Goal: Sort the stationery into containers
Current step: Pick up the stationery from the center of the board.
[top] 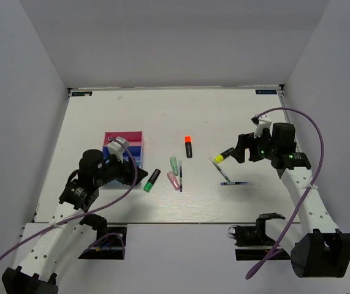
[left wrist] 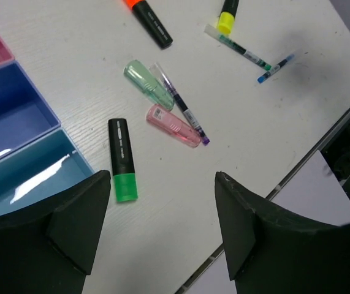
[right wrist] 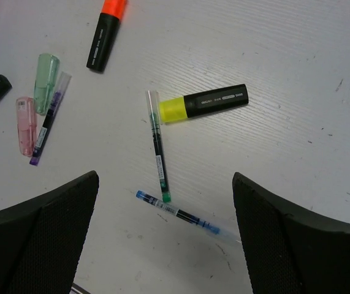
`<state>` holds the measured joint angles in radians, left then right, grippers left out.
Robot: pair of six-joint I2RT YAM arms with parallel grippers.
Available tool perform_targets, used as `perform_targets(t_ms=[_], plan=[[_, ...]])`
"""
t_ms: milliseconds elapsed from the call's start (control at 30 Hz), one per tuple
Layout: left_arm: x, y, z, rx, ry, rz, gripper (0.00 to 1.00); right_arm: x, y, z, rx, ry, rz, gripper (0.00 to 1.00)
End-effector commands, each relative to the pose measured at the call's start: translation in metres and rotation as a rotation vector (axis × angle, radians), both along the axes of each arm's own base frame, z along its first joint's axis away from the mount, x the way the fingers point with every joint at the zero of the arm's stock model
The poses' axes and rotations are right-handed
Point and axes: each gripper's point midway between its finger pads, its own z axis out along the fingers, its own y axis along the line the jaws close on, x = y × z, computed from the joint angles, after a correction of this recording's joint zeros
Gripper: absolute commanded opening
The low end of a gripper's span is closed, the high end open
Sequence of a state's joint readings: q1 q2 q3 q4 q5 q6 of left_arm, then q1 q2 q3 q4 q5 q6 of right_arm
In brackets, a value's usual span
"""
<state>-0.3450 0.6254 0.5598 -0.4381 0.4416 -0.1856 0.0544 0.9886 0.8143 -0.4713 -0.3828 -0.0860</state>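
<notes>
With the left end effector (left wrist: 161, 177) and right end effector (right wrist: 163, 177) both wide and empty, the green-capped highlighter (left wrist: 121, 160), lying just beside the light blue tray (left wrist: 34, 177), could skid away if pinched off-centre.

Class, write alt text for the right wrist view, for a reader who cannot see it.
Open right gripper above a table: a yellow-capped highlighter lies beside a green-tipped pen, a blue pen nearer the camera. Farther left lie an orange-capped highlighter, a pastel green highlighter, a pink highlighter and a purple pen.
</notes>
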Motion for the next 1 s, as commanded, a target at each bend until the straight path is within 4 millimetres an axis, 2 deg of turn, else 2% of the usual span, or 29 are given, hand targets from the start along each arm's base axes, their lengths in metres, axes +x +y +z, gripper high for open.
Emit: perform_targets(t_ms=[0,67,133,233,267,333,367,400,433,467,500,533,567,600,633,667,700,733,767,833,933,967], plan=[[0.001,-0.008,0.033,-0.042,-0.061,-0.046,0.78,0.001,0.006,0.012,0.030,-0.014,0.019,0.91],[0.001,-0.009,0.031,-0.032,-0.046,-0.053,0.73,-0.001,0.005,0.011,0.013,-0.028,0.036,0.91],[0.001,-0.011,0.029,-0.025,-0.031,-0.063,0.63,-0.003,0.003,0.009,-0.013,-0.041,0.057,0.91],[0.001,-0.016,0.028,-0.008,-0.017,-0.085,0.31,-0.005,-0.001,0.002,-0.048,-0.038,0.073,0.91],[0.003,-0.019,0.021,0.010,0.012,-0.095,0.12,-0.003,-0.006,0.000,-0.086,-0.051,0.071,0.91],[-0.001,-0.030,0.022,0.041,0.023,-0.136,0.00,-0.012,0.003,-0.001,-0.083,-0.045,0.165,0.91],[0.005,-0.035,0.029,0.069,0.007,-0.144,0.00,-0.011,0.005,-0.001,-0.068,-0.046,0.161,0.91],[0.000,-0.045,0.018,0.110,0.046,-0.187,0.00,-0.013,0.005,-0.003,-0.055,-0.038,0.160,0.37],[-0.005,-0.055,0.005,0.178,0.075,-0.217,0.00,-0.013,0.006,-0.002,-0.057,-0.041,0.164,0.00],[0.008,-0.057,0.017,0.235,0.013,-0.193,0.00,-0.011,0.002,-0.003,-0.066,-0.032,0.129,0.00],[-0.003,-0.066,0.008,0.288,0.028,-0.238,0.26,-0.010,0.002,-0.003,-0.058,-0.027,0.117,0.00],[0.002,-0.072,-0.014,0.369,0.080,-0.248,0.45,-0.009,0.000,-0.003,-0.067,-0.032,0.112,0.08],[0.006,-0.078,-0.008,0.438,0.039,-0.227,0.49,-0.009,-0.004,-0.007,-0.084,-0.019,0.093,0.44],[0.008,-0.080,-0.012,0.470,0.047,-0.221,0.60,-0.008,-0.006,-0.006,-0.093,-0.025,0.092,0.90],[0.016,-0.083,-0.033,0.549,0.092,-0.210,0.62,-0.009,-0.005,-0.008,-0.091,-0.010,0.096,0.90],[0.018,-0.078,-0.041,0.596,0.113,-0.187,0.62,-0.011,-0.004,-0.009,-0.090,0.006,0.097,0.90],[0.026,-0.084,-0.045,0.622,0.128,-0.181,0.62,-0.012,0.000,-0.008,-0.077,0.010,0.115,0.90],[0.031,-0.080,-0.057,0.675,0.157,-0.156,0.60,-0.013,-0.001,-0.010,-0.075,0.017,0.113,0.83],[0.035,-0.069,-0.058,0.720,0.188,-0.117,0.60,-0.012,-0.001,-0.008,-0.075,0.011,0.113,0.81],[0.044,-0.060,-0.074,0.777,0.246,-0.069,0.59,-0.012,-0.002,-0.009,-0.075,0.015,0.112,0.74],[0.056,-0.055,-0.081,0.783,0.259,-0.017,0.69,-0.013,-0.002,-0.010,-0.078,0.019,0.110,0.71],[0.060,-0.055,-0.086,0.789,0.266,-0.006,0.69,-0.012,-0.002,-0.010,-0.077,0.021,0.108,0.71]])
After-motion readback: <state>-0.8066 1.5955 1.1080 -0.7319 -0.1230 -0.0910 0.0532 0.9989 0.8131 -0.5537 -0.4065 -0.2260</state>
